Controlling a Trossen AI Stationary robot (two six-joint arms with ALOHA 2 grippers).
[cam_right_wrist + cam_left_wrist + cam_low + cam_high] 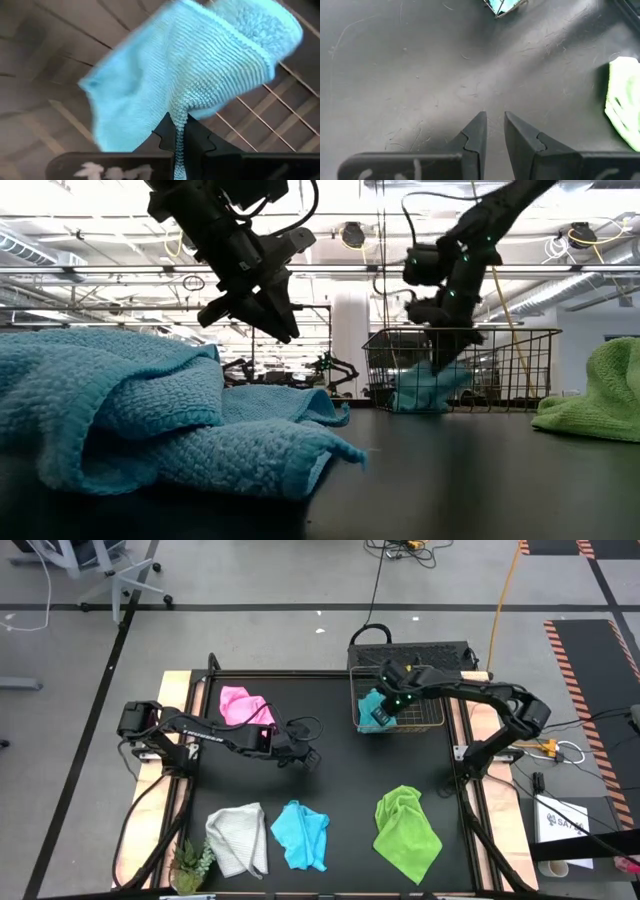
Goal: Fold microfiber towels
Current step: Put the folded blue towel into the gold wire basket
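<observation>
Since the soft, floppy light blue microfiber towel (200, 65) weighs nothing, we've got the right gripper (180, 131) pinching its edge shut inside the wire basket (432, 722) at the table's far edge.

Dark jointed arms, black cables, green indicator lights, white wrist markings.

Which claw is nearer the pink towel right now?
Left. The left claw hovers over bare mat just beside the pink towel, holding nothing. The right claw is across the table at the wire basket, shut on a light blue towel.
</observation>
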